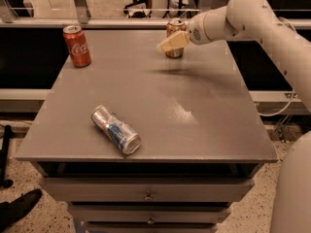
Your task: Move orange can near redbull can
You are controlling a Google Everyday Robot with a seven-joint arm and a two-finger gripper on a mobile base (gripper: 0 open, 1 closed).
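The orange can [173,51] stands upright at the far edge of the grey table [194,110], right of centre. The gripper [171,42] hangs on the white arm coming in from the right and sits just in front of the orange can's upper half, covering part of it. The redbull can [115,129] lies on its side at the front left of the table, its silver top pointing toward the front right. It is far from the orange can.
A red Coca-Cola can [77,45] stands upright at the far left corner. The white arm [252,18] spans the table's far right. Drawers sit under the table front. A rail runs behind the table.
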